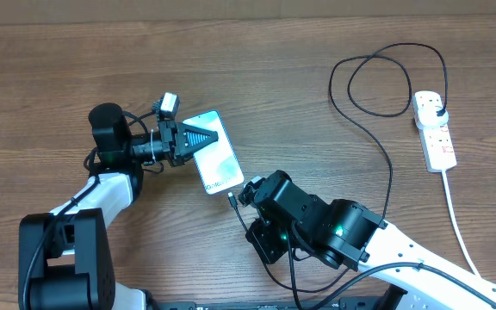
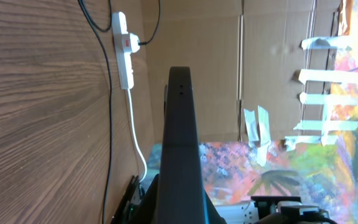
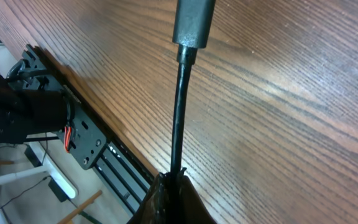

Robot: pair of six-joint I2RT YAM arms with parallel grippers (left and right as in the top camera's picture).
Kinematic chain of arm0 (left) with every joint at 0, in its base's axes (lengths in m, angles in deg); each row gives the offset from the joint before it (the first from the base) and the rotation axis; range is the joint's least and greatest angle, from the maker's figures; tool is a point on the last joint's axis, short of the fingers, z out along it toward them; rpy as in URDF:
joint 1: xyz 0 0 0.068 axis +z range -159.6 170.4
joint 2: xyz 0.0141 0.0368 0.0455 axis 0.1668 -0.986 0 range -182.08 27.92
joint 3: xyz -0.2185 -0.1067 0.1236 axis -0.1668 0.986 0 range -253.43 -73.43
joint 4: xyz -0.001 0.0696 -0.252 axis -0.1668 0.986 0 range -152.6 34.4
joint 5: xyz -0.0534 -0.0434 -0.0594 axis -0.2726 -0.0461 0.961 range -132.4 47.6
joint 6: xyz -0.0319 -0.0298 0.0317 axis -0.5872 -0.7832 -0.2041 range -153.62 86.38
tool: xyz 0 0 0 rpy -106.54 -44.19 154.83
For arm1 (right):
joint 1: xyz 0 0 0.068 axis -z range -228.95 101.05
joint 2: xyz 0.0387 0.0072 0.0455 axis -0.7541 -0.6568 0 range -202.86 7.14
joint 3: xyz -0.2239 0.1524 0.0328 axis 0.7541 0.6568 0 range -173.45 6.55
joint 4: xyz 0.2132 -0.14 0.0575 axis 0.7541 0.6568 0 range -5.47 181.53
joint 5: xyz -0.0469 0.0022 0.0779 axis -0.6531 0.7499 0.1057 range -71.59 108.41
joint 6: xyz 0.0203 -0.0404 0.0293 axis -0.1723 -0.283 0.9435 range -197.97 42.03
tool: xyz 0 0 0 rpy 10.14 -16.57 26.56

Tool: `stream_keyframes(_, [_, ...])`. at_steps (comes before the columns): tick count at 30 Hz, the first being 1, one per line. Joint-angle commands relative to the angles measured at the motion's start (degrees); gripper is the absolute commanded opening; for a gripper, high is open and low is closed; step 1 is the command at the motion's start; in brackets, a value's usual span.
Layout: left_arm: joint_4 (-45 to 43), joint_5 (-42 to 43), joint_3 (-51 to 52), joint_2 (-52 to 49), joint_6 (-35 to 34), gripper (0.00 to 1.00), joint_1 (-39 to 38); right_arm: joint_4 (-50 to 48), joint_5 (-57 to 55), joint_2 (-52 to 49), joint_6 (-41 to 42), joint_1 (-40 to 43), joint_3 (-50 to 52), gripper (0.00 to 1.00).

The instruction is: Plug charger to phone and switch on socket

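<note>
The phone (image 1: 216, 161), with its light blue screen lit, is held aslant above the table's middle left. My left gripper (image 1: 200, 138) is shut on its upper end. In the left wrist view the phone shows edge-on as a dark slab (image 2: 179, 137). My right gripper (image 1: 246, 195) is shut on the charger cable (image 1: 391, 181) just behind its connector tip (image 1: 232, 201), which sits close below the phone's lower end, apart from it. The right wrist view shows the connector (image 3: 194, 22) sticking out ahead of the shut fingers (image 3: 176, 190). The socket (image 1: 435, 129) lies at the far right with the charger's plug (image 1: 438, 109) in it.
The black cable loops across the table's upper right (image 1: 377, 82). The socket's thick white cord (image 1: 459, 224) runs toward the front right edge. The left wrist view shows the socket (image 2: 124, 50) and its white cord (image 2: 135, 124) far ahead, with cardboard walls behind.
</note>
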Motion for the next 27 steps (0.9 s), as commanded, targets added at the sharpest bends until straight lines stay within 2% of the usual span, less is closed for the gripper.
stream_keyframes(1, [-0.33, 0.11, -0.79, 0.07, 2.23, 0.04, -1.18, -0.94, -1.01, 0.22, -1.09, -0.28, -0.59, 0.04])
stream_keyframes(27, [-0.33, 1.44, -0.79, 0.07, 6.49, 0.04, -1.38, -0.59, -0.63, -1.92, -0.59, -0.28, -0.59, 0.04])
